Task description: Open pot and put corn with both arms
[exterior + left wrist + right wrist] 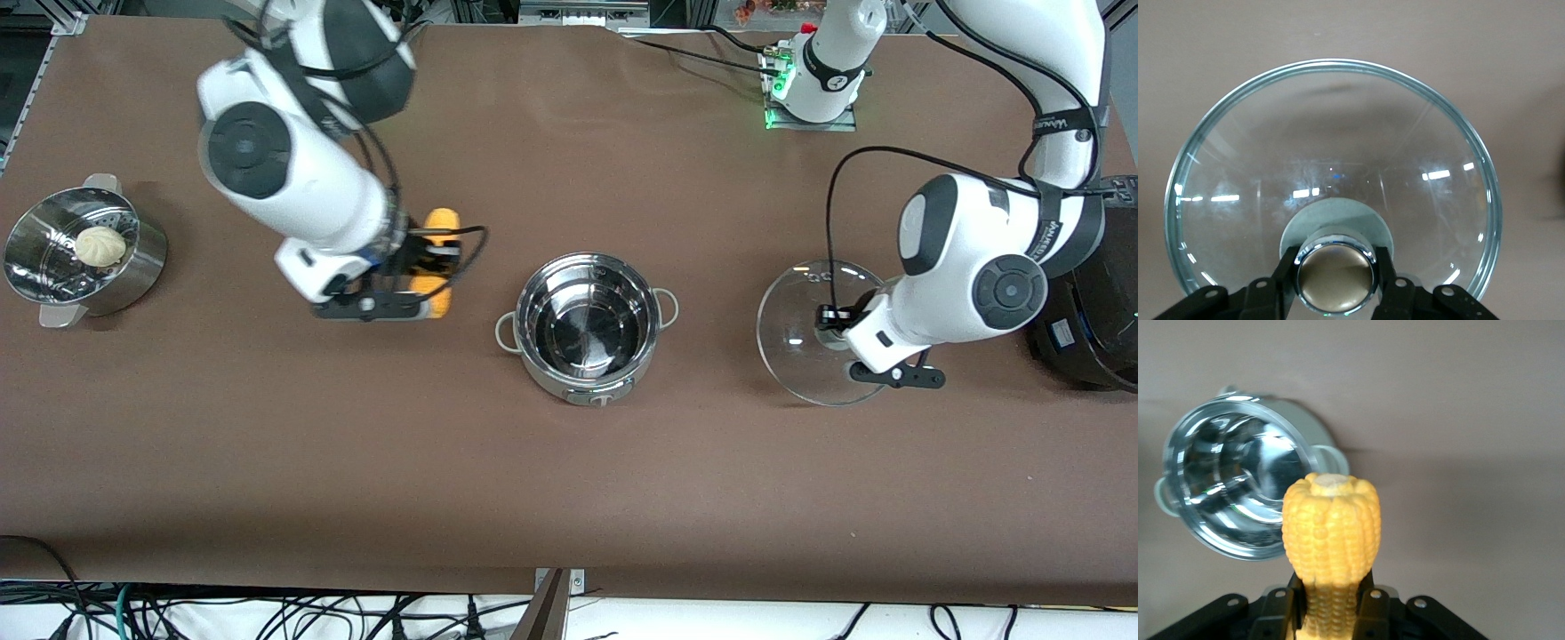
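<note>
My right gripper (425, 271), left of centre in the front view, is clamped on the yellow-orange corn cob (439, 260), seemingly raised off the brown table (569, 462). My left gripper (831, 324), at right, pinches the glass lid's (796, 356) tan knob (1336, 277). The round shiny steel pot (587, 327) stands open at centre.

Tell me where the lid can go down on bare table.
The left gripper holds the glass lid by its knob, between the open pot and the black cooker; bare table lies under it and nearer the front camera. It is clear of the cooker. The right gripper holds the corn between the pot and the steamer pot.
</note>
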Controlling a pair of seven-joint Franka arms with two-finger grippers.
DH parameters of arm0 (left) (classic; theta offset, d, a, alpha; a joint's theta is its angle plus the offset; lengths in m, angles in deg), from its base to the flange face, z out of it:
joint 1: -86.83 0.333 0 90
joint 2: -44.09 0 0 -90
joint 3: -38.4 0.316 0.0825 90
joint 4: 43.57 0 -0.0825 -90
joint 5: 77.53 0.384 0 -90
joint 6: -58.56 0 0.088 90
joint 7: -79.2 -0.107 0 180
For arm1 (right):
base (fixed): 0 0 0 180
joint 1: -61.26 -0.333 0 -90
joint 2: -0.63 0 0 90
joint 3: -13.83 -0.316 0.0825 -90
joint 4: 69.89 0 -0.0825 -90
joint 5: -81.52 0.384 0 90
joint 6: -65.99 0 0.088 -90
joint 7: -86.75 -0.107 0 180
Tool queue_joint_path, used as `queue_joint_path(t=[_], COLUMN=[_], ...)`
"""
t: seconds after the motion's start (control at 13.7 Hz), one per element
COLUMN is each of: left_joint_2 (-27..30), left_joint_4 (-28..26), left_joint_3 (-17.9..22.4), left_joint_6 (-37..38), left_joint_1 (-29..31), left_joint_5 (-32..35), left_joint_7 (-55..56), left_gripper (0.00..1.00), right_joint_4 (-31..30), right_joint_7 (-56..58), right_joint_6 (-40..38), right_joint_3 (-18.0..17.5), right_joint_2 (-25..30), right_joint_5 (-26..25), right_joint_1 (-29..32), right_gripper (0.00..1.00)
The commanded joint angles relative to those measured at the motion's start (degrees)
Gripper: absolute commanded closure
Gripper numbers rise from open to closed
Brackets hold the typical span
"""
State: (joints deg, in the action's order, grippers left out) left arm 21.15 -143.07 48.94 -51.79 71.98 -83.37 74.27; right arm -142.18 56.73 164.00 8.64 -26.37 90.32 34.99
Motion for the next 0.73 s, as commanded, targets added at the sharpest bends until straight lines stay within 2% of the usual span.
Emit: queue_joint_path(t=[0.0, 0.15, 0.29, 0.66], left_joint_2=[2.82, 2.38, 0.36, -2.46], left_joint_4=[-10.25, -13.86, -15.28, -15.72], left_joint_3=[2.54, 2.9, 2.9, 2.9], left_joint_6=[-10.29, -15.23, -18.57, -19.55], left_joint_1=[0.7, 0.79, 0.79, 0.79], left_joint_5=[-1.28, -1.28, -1.37, -1.37], left_joint_7=[-9.3, -9.93, -9.93, -9.93], left_gripper=[1.0, 1.0, 1.0, 1.0], right_joint_4=[2.77, 2.86, 4.25, 8.83], right_joint_7=[-1.44, -1.44, -1.53, -1.35], right_joint_6=[5.06, 10.07, 11.59, 12.81], right_joint_3=[0.09, 0.09, 0.26, 0.35], right_joint_2=[-5.41, -8.23, -10.86, -17.63], right_joint_5=[0.95, 0.95, 0.69, -0.89], right_joint_1=[-3.87, -6.94, -9.84, -12.76], right_gripper=[1.0, 1.0, 1.0, 1.0])
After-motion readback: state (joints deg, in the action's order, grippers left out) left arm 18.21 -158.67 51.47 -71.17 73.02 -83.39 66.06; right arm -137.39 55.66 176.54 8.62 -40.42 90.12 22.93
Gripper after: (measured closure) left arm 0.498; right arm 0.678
